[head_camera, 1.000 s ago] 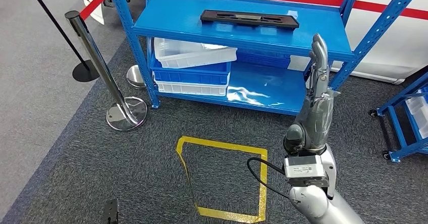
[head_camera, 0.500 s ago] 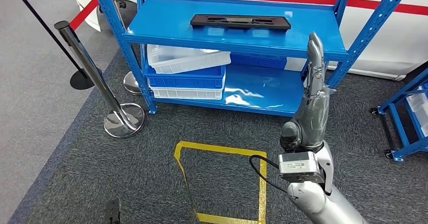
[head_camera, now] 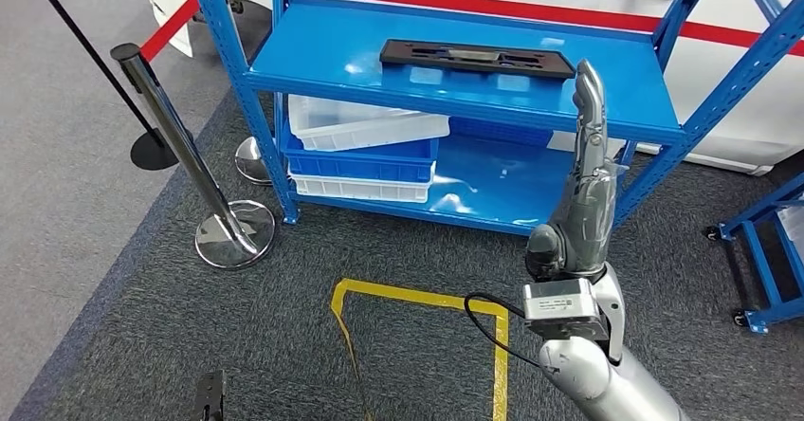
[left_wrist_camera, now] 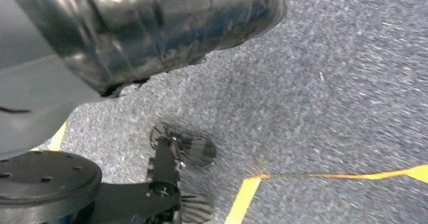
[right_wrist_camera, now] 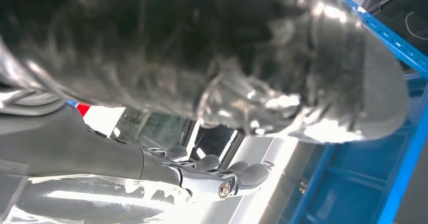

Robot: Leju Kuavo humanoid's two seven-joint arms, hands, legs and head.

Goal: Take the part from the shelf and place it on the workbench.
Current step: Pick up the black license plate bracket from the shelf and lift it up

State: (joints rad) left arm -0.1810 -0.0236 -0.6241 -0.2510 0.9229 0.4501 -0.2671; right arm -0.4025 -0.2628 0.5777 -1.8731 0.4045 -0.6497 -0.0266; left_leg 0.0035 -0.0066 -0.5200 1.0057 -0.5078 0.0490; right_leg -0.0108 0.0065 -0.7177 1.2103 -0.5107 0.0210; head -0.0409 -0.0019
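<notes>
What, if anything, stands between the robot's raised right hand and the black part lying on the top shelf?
Nothing visible does. The right hand is raised with fingers extended, holding nothing, in front of the blue shelf. The black part lies alone on the top level, with bare shelf surface around it.

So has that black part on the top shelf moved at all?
No. The black part lies in the same spot on the blue shelf; only the camera shifted.

Right robot hand (head_camera: 590,170) hides the blue shelf's (head_camera: 455,56) front edge
</notes>
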